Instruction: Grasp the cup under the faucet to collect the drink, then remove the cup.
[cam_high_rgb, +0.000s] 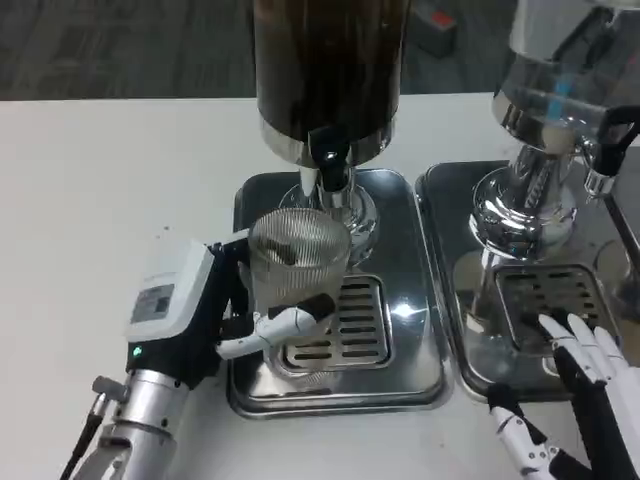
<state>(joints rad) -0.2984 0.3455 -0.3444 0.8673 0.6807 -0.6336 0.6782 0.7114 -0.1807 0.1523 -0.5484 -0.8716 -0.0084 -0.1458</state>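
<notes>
White and black fingers of the left hand wrap around the ribbed glass cup, so this hand grips it from the side. The cup stands on the steel tray, at the left edge of the slotted drain grate, to the left and in front of the black faucet of the dark drink dispenser. I judge the cup sits a little forward of the faucet, so the stream may hit the rear rim and splash if the cup is not pushed back. The glass looks ribbed but could slip if the grip is weak, and a full cup pulled out fast may spill. Lifting it too high would knock the rim against the faucet.

The right hand hovers with its fingers spread apart over the grate of the second tray, holding nothing.

For moving out, the raised lip of the tray is in front of the cup and must be cleared. To the left the white table is wide and free, the best way out. To the right the second tray and the silver dispenser leave little room.
</notes>
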